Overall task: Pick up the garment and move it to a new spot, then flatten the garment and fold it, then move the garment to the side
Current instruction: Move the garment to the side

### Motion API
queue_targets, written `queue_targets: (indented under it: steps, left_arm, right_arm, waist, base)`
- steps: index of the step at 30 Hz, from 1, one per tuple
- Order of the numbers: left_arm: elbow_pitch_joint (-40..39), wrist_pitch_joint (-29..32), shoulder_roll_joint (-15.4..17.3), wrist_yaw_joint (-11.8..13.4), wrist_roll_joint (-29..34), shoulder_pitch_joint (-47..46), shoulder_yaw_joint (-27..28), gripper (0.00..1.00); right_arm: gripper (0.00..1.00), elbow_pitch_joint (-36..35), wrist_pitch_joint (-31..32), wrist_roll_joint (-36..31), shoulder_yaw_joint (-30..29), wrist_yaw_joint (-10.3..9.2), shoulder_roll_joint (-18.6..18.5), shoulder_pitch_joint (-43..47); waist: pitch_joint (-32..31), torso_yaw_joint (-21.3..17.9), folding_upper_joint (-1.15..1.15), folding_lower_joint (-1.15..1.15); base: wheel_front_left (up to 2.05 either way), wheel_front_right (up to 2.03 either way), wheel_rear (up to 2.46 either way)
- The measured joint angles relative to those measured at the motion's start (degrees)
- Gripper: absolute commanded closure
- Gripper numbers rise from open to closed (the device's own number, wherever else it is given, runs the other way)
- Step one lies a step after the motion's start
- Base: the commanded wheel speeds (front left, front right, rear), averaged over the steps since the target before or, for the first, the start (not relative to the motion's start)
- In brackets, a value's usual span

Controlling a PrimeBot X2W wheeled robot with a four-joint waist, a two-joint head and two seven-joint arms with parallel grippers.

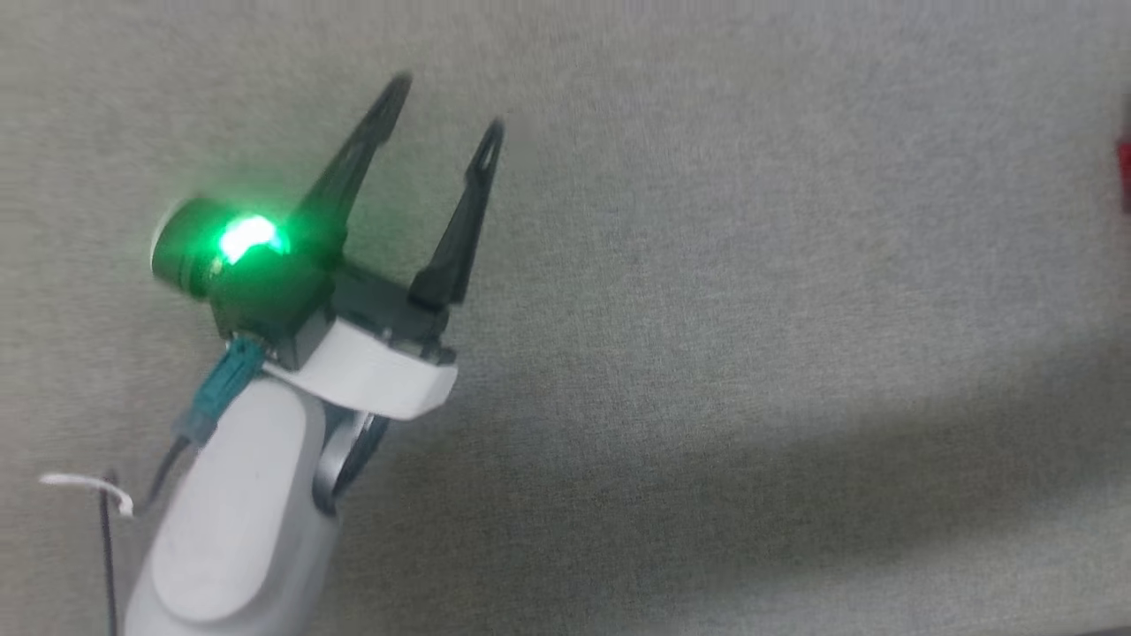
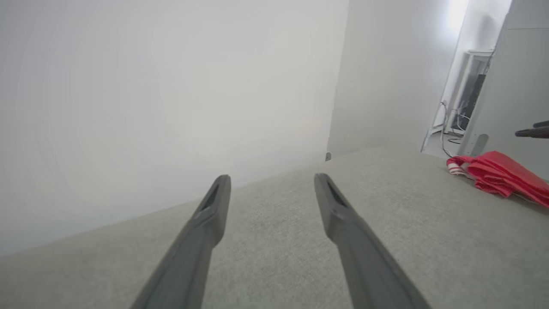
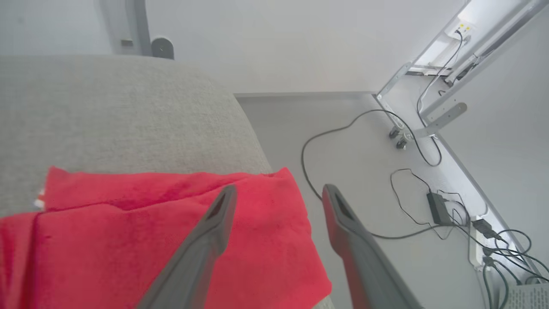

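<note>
The garment (image 3: 128, 231), a red cloth lying folded, sits at the rounded edge of the grey fabric surface (image 3: 107, 107). My right gripper (image 3: 279, 191) hovers well above the garment, open, with no cloth between the fingers. The left wrist view shows the garment (image 2: 502, 176) far to the right, striped trim at its end, with the right gripper's dark fingertips (image 2: 534, 128) above it. In the head view a red sliver of the garment (image 1: 1124, 177) shows at the right edge. My left gripper (image 1: 445, 110) is open and empty over bare grey fabric, well away from the garment; its own view shows it (image 2: 271, 180) too.
Beyond the surface's edge lies a pale floor (image 3: 364, 171) with black cables (image 3: 343, 128), a power adapter (image 3: 438, 206) and a metal frame leg (image 3: 403, 124). A white wall (image 2: 171, 107) rises behind the surface. Much bare grey fabric (image 1: 751, 265) lies between the two grippers.
</note>
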Motion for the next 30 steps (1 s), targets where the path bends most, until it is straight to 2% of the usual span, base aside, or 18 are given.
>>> queue_targets:
  steps: [6,14,25,30]
  left_arm:
    - [1.8,0.0,-2.7,0.0,-0.4,8.0,4.4,0.00]
    - [5.6,0.0,-3.5,0.0,-1.3,17.4,7.8,0.00]
    - [10.8,0.0,-4.3,0.0,-2.2,27.3,11.5,0.00]
    - [10.9,0.0,-4.2,0.0,-2.5,31.4,12.8,0.00]
  right_arm:
    - [0.00,-4.7,-0.7,4.1,5.8,0.00,1.8,6.1]
    - [0.00,-12.6,-5.9,9.1,13.2,0.00,5.8,17.1]
    - [0.00,-17.2,-10.1,9.8,17.1,0.00,13.0,29.8]
    - [0.00,-21.0,-10.9,9.2,17.3,-0.01,14.7,34.2]
  waist:
    - [-6.4,1.7,0.00,0.00]
    - [-15.6,6.0,0.00,0.00]
    - [-25.4,11.2,0.00,0.00]
    - [-30.0,12.5,0.00,0.00]
  base:
    - [0.00,0.00,0.00]
    - [0.00,0.00,0.00]
    - [0.00,0.00,0.00]
    - [0.00,0.00,0.00]
